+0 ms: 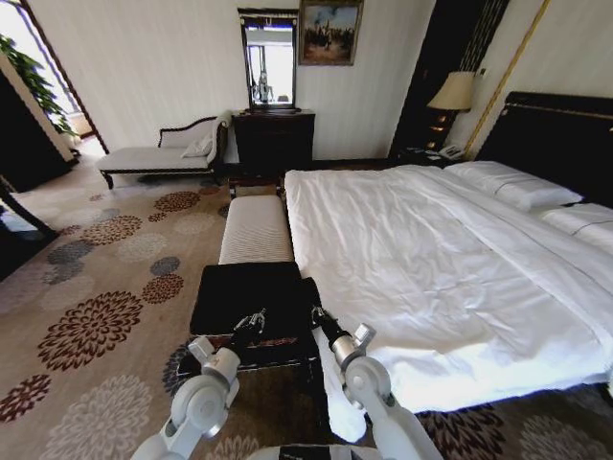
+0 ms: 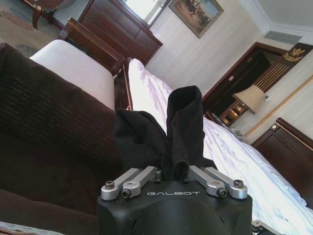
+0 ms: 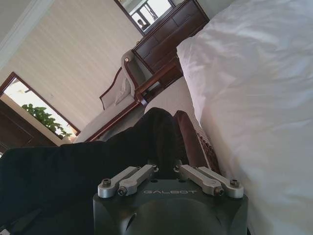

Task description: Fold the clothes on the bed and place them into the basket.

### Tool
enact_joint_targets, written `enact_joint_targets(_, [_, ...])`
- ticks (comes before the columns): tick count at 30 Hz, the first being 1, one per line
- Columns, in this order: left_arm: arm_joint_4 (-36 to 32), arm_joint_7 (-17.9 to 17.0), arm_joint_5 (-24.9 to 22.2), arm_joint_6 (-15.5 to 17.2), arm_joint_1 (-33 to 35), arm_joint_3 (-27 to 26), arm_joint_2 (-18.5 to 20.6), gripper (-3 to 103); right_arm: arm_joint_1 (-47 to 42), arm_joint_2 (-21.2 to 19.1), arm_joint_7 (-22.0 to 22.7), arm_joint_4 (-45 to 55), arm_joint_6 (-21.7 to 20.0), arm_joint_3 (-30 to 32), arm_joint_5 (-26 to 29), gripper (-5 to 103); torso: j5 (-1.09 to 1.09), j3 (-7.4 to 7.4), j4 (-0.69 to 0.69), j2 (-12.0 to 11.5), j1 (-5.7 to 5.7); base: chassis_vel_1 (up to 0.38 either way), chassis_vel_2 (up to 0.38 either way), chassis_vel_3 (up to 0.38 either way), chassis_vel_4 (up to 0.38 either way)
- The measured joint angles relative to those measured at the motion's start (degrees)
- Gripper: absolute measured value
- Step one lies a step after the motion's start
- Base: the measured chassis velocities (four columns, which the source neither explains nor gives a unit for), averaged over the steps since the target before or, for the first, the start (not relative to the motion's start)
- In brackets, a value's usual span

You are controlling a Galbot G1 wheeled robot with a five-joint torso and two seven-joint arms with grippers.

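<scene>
Left gripper (image 1: 257, 320) — fingers clenched on a bunched fold of the black T-shirt (image 1: 251, 299), which stands up between them in the left wrist view. The shirt lies spread over the near end of the bench, long axis running left to right between the two arms. Right gripper (image 1: 317, 313) — fingers likewise pinching its right edge, just beside the bed (image 1: 431, 268). Both arms are equally near.

I note a cream striped bench (image 1: 256, 228) ahead, a white chaise longue (image 1: 158, 153) far left, a dark dresser (image 1: 274, 140) with mirror (image 1: 269, 61), a framed painting (image 1: 329, 32), a bedside lamp (image 1: 453, 93), and floral carpet (image 1: 91, 287).
</scene>
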Motion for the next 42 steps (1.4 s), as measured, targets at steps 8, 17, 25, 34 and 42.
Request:
enact_joint_targets(8, [0.32,-0.67,-0.46,-0.48,-0.75,-2.0,0.27,11,3.16,-0.67,1.55,-0.5,0.16,-2.54,-0.82,6,0.0,0.0,-0.01,0.0,0.0,0.005,0.007,-0.008,-0.01])
enact_joint_targets(17, [1.95,-2.09,-3.39,-0.72,-3.21,-5.55,2.07,11,13.65,-1.61,4.98,-4.46,-1.15,-9.54,5.27,6,0.0,0.0,0.0,0.0,0.0,0.0,0.0,0.0,0.0])
enact_joint_targets(25, [7.98,-2.81,-5.96,-0.57,-7.34,-9.05,2.76,11,23.64,0.46,7.9,-12.9,-1.01,-16.03,10.0,6,-0.01,0.01,0.0,0.0,0.0,0.0,0.0,0.0,0.0])
enact_joint_targets(34, [17.7,-3.56,-8.29,-0.14,-18.4,-5.1,4.14,11,32.8,4.23,10.71,-24.22,0.35,-19.99,12.27,6,0.0,0.01,0.0,-0.01,0.01,0.0,0.0,0.0,0.0])
enact_joint_targets(42, [26.33,-4.08,-9.86,0.98,-25.05,0.36,4.52,11,37.5,5.21,14.36,-30.66,0.58,-22.85,15.3,6,0.0,0.0,-0.01,-0.01,0.0,0.0,0.0,0.0,0.0])
